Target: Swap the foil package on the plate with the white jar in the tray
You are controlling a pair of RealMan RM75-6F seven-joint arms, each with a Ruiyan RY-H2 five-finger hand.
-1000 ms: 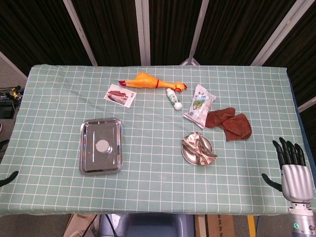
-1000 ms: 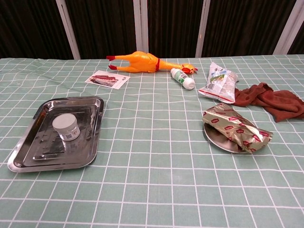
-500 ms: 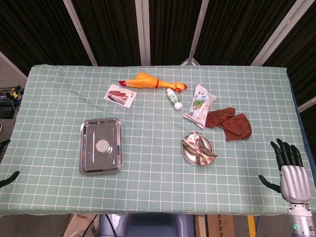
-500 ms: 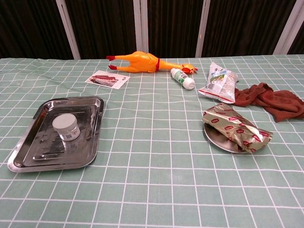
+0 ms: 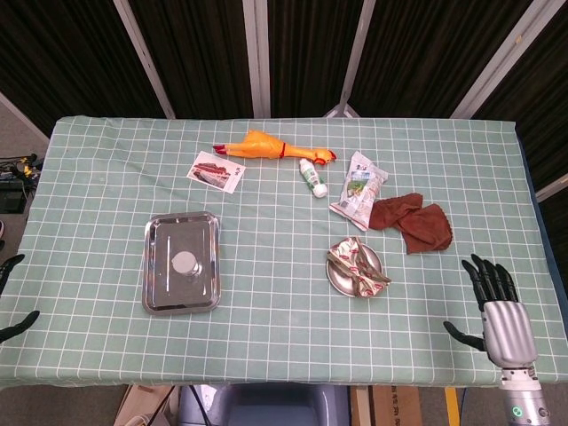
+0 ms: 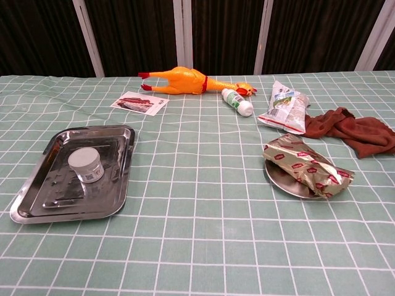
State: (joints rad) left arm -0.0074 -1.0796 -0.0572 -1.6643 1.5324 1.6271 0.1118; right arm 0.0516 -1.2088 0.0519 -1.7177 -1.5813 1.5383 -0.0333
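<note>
The foil package lies across the small round metal plate right of centre. The white jar stands upright in the steel tray on the left. My right hand hovers over the table's front right corner, fingers spread and holding nothing, well right of the plate. Of my left hand only two dark fingertips show at the left edge of the head view, set apart, with nothing between them. The chest view shows neither hand.
Along the back lie a rubber chicken, a small white bottle, a snack bag, a brown cloth and a printed card.
My right hand has drifted left and inward over the table's front right corner. A second left fingertip has come into view at the left edge. The objects have not moved.
</note>
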